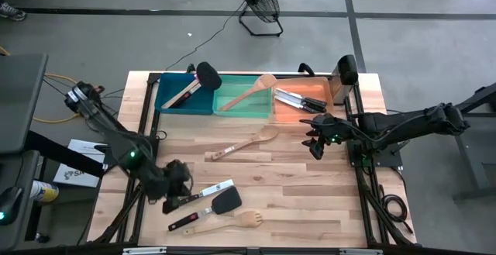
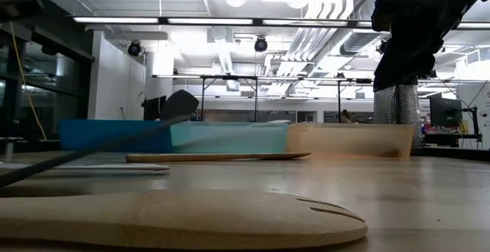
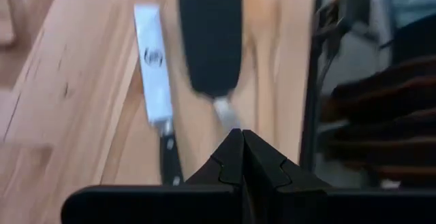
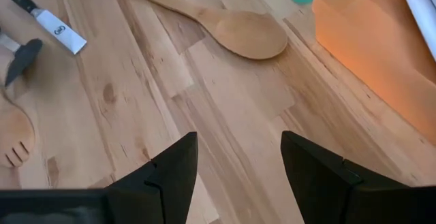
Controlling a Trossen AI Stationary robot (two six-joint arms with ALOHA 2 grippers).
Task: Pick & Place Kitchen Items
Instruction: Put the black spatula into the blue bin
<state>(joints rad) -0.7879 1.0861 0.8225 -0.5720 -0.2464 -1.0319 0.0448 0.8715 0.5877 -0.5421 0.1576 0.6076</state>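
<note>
Three bins sit along the far edge of the worktop [image 1: 310, 201]: blue bin [image 1: 174, 100], green bin [image 1: 244, 104], orange bin [image 1: 306, 104], touching side to side. Contents only partly readable from above: a black turner [image 1: 203, 78] leans out of the blue bin, a wooden spoon [image 1: 252, 91] lies slantwise in the green, steel knives [image 1: 293, 98] lie in the orange; exact count there unclear.

Left claw [image 1: 177, 179] moves above the near left of the worktop, fingers pressed fully together, gripping nothing that can be seen. Its arm hides part of the worktop under it. Just to its right lie a black-handled knife [image 1: 208, 192], a second black turner [image 1: 225, 202] with a partly red handle, and a wooden fork [image 1: 246, 219]. The left wrist view is blurred; only the knife blade [image 3: 154, 67] and turner head [image 3: 211, 40] read.

Right claw [image 1: 316, 137] hovers above the worktop near the orange bin, fingers well apart, empty. Another wooden spoon [image 1: 249, 143] lies mid-worktop, to its left, apart from everything.

Low view: the wooden fork [image 2: 184, 220] fills the foreground, cut off at the left edge; the bins behind are seen only as walls.

Open room: the near right quarter and the strip between the spoon and the near cluster are bare wood.
</note>
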